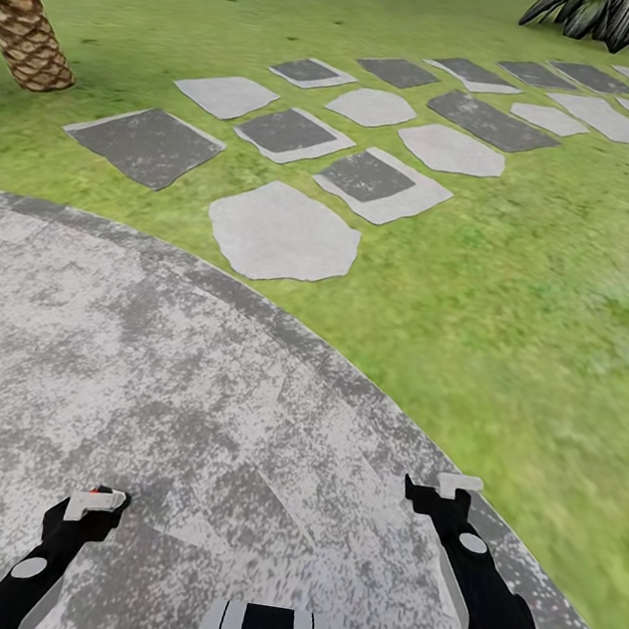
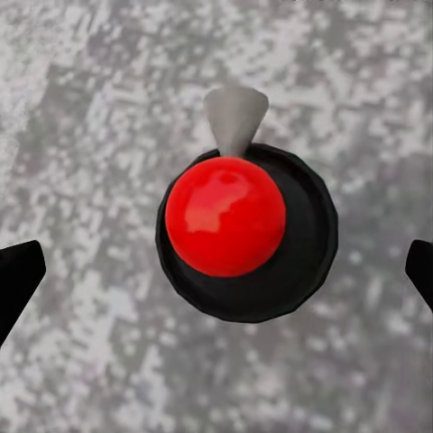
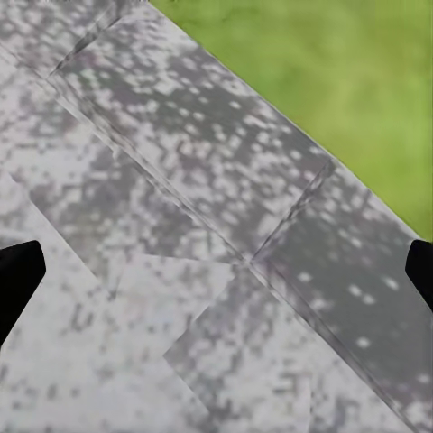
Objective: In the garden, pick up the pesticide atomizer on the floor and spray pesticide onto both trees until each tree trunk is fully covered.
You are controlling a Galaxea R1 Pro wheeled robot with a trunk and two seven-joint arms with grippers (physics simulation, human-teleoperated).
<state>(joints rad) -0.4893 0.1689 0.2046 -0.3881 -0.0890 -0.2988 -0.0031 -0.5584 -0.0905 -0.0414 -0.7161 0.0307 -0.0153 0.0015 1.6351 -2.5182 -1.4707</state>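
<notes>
Both arms reach forward and down over the grey mottled paving (image 1: 146, 360); the left gripper (image 1: 93, 504) hangs low at the near left, its black fingers (image 2: 16, 275) spread wide and apart from the pesticide atomizer (image 2: 245, 233), which stands on the paving directly beneath it, red knob up and grey nozzle beside it. The right gripper (image 1: 450, 488) hovers near the paving's curved edge by the lawn (image 1: 520, 285), jaws wide and holding nothing; stepping stones (image 1: 283, 231) lead away on the far side.

Mottled grey-white paving (image 1: 146, 360) beside green lawn (image 1: 555, 320). Alternating dark and pale grey stepping stones (image 1: 285, 231). Black pesticide atomizer (image 2: 298, 271) with glossy red top.
</notes>
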